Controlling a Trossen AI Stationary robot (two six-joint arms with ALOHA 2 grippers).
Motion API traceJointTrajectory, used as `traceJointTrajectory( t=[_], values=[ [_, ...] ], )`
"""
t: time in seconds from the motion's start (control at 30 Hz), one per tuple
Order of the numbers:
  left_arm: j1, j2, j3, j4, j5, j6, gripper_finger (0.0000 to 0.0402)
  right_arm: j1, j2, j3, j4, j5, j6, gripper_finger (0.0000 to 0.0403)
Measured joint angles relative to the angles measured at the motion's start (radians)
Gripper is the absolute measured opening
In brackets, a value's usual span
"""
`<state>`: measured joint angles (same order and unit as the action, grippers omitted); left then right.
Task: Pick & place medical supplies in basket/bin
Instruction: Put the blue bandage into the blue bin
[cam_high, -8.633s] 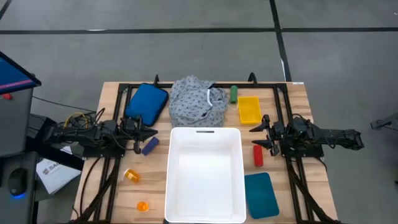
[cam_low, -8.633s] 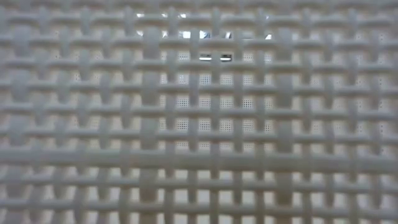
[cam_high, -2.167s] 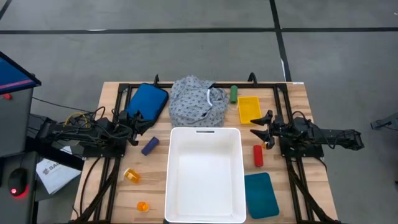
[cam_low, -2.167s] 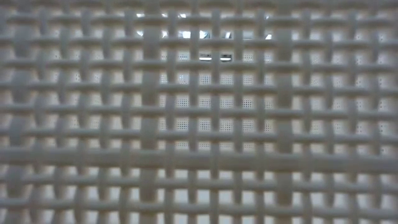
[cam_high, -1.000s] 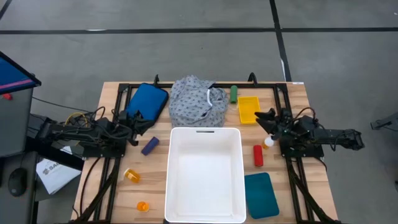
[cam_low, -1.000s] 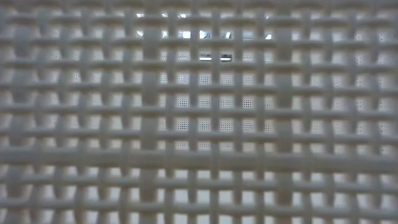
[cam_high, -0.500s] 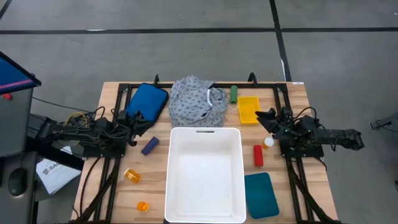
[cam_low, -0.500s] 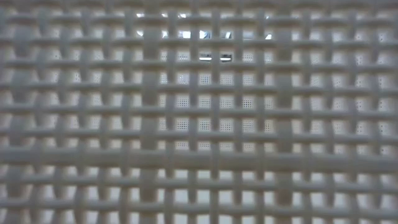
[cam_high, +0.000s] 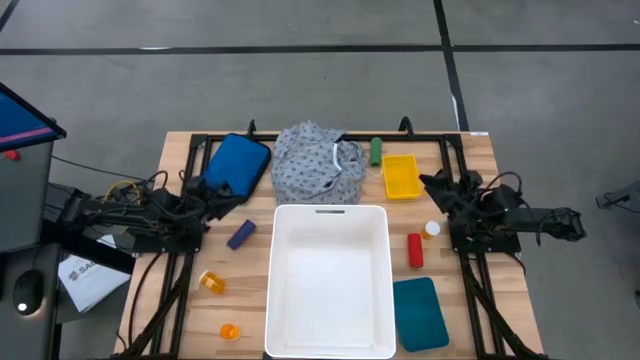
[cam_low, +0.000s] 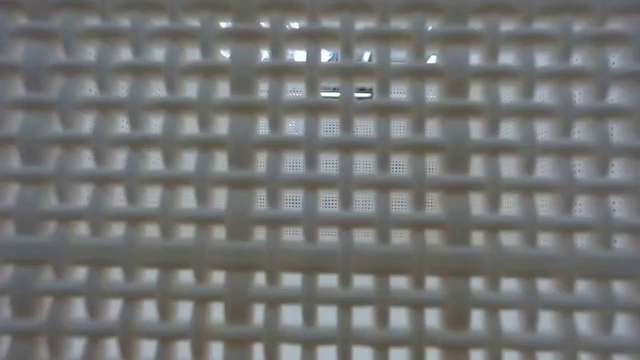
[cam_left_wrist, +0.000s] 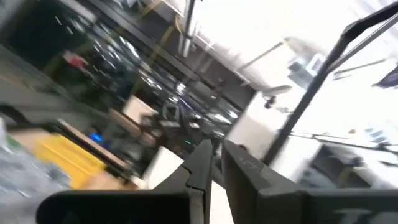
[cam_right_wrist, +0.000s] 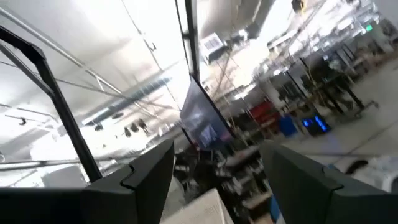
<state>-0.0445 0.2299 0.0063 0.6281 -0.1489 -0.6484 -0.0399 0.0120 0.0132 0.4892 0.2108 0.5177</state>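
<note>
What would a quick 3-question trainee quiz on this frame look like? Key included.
1. True or false: the white bin already holds supplies.
2. Which lies nearest the right gripper? A) purple cylinder B) yellow tray C) teal pad
3. Fill in: the left gripper is over the edge of the blue ____.

Key:
1. False; it is empty.
2. B
3. pouch

Extra fact: the red cylinder lies between the bin and the right arm, and the right gripper's fingers stand apart in its wrist view, while the left's are together.
</note>
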Motion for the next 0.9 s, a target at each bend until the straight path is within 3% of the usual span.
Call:
traceJointTrajectory(
  t=[0.17,0.3,0.43,0.57,0.67,0.77,0.9],
  values=[
    [0.0,0.034,0.0,-0.015,-0.058,-0.027,0.0071,0.0,0.0,0.0,0.052,0.0,-0.024,0.0239],
    [0.001,0.087,0.02,0.054,-0.232,0.058,0.0123,0.0,0.0,0.0,0.105,0.054,-0.027,0.0238],
    [0.001,0.14,0.121,0.079,-0.363,0.288,0.0181,0.0,0.0,0.0,0.155,0.11,-0.056,0.023],
    [0.001,0.181,0.23,0.02,-0.432,0.459,0.0234,-0.002,0.0,0.0,0.196,0.169,-0.084,0.0224],
    [-0.004,0.178,0.363,-0.248,-0.439,0.484,0.0259,-0.002,0.0,0.0,0.2,0.182,-0.087,0.0223],
    [-0.018,0.196,0.54,-0.691,-0.428,0.478,0.0267,-0.002,0.0,0.0,0.205,0.184,-0.09,0.0223],
    [-0.03,0.274,0.783,-1.244,-0.421,0.355,0.026,-0.002,0.0,0.0,0.209,0.184,-0.08,0.0223]
  ],
)
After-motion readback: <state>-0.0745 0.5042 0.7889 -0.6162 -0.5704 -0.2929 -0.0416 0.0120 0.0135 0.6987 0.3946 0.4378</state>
